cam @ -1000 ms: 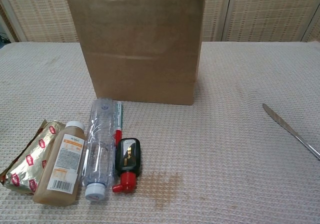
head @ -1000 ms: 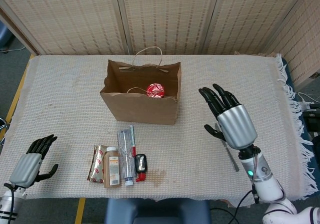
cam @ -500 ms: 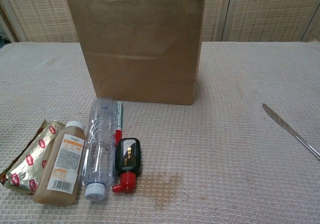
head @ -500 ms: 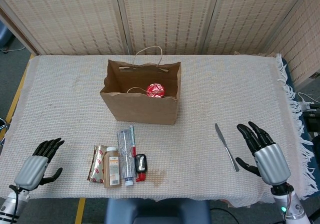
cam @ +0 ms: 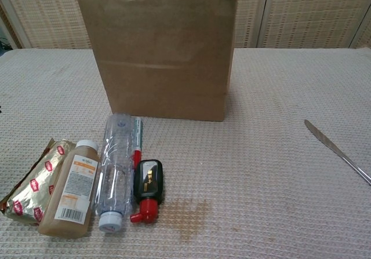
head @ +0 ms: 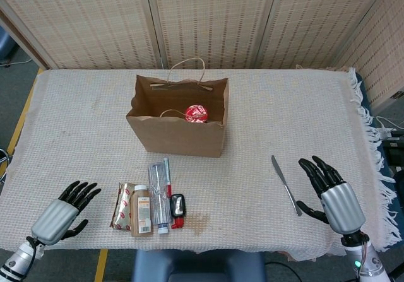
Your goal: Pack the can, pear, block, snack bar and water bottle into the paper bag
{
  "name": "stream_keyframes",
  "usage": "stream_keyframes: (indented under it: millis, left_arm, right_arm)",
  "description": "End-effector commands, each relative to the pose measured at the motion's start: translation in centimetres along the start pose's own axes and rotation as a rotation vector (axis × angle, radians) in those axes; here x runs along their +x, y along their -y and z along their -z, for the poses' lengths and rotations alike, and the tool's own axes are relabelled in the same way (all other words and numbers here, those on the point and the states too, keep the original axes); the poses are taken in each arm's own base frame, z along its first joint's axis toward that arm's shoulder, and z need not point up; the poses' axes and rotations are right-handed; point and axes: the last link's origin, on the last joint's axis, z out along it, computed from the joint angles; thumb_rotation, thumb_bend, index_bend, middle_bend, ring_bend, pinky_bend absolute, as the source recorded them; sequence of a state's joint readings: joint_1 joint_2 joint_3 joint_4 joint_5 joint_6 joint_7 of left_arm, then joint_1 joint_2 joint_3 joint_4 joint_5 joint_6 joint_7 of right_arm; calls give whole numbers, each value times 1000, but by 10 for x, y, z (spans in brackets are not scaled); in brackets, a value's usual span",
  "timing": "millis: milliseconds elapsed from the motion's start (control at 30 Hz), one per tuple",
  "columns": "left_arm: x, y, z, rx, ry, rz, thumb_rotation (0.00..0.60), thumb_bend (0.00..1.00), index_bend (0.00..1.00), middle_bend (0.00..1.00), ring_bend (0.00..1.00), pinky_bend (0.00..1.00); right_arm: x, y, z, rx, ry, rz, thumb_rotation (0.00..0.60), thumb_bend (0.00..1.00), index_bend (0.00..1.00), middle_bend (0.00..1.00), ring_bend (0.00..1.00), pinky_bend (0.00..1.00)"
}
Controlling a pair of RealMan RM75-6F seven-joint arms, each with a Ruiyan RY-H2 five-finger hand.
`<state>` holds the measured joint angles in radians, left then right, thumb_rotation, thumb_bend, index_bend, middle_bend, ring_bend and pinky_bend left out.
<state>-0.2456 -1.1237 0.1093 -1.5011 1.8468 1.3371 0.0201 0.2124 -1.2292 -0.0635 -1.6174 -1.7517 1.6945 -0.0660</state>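
The brown paper bag (head: 178, 121) (cam: 164, 50) stands open at mid-table, and a red can (head: 196, 113) shows inside it. In front of it lie a clear water bottle (head: 158, 197) (cam: 114, 169) and a foil snack bar (head: 122, 204) (cam: 33, 181). I see no pear or block. My left hand (head: 62, 211) hovers open at the front left, just left of the snack bar, holding nothing. My right hand (head: 331, 191) is open at the front right, with nothing in it. Neither hand shows in the chest view.
A brown drink bottle (head: 141, 210) (cam: 71, 189) lies between snack bar and water bottle. A marker (head: 167, 175) (cam: 137, 140) and a small black-and-red object (head: 178, 207) (cam: 147, 188) lie right of the water bottle. A table knife (head: 286, 185) (cam: 336, 150) lies near my right hand.
My right hand dropped from mid-height beside the bag to the front right of the table and has held there since. My left hand moved rightward toward the snack bar.
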Motion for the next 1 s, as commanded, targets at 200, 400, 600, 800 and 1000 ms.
stream_keyframes:
  millis: [200,400,600,800,1000]
  left_arm:
    - [-27,-15,8,-90,110,-111,600,358,0,0,0,63]
    - [-38,-28,4,-17,166,68,600,360,0,0,0,63]
    - [-41,-38,-7,3,144,111,600,359,0,0,0,62]
    - [-49,-48,-16,36,164,137,600,348,0,0,0,49]
    - [-55,-56,-30,73,152,183,600,343,0,0,0,42]
  right_arm:
    - [-1,0,0,-9,16,-23,600,37,0,128,60,231]
    - [-2,1,1,-17,36,-49,600,36,0,128,61,231]
    - [-2,1,1,-23,39,-54,600,36,0,128,60,229]
    - [-2,1,1,-29,40,-61,600,37,0,128,60,228]
    - [-2,1,1,-30,42,-66,600,37,0,128,60,228]
